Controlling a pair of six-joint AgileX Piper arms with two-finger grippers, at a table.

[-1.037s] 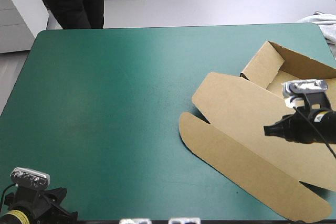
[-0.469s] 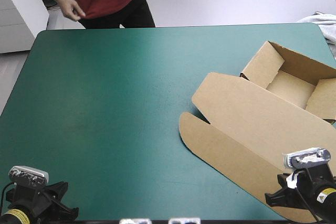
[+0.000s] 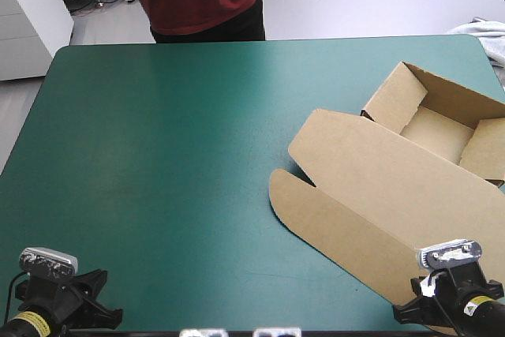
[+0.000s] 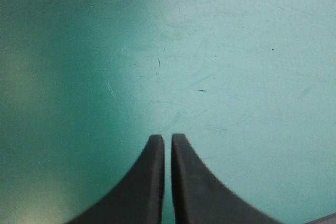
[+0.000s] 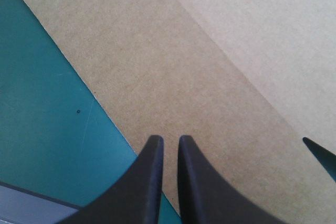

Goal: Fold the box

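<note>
On teal-green cover (image 3: pixel 158 163), brown box (image 3: pixel 371 179)

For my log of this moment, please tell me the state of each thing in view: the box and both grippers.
box: open tray, walls raised, lid lying flat on the teal-green cover.
left gripper: shut, empty, above bare cover.
right gripper: shut, empty, above the lid's edge.

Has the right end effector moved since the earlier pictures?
Yes. The right end effector has pulled back from the tray end of the box toward the near edge of the table, now over the box's near flap. The box stayed put.
</note>
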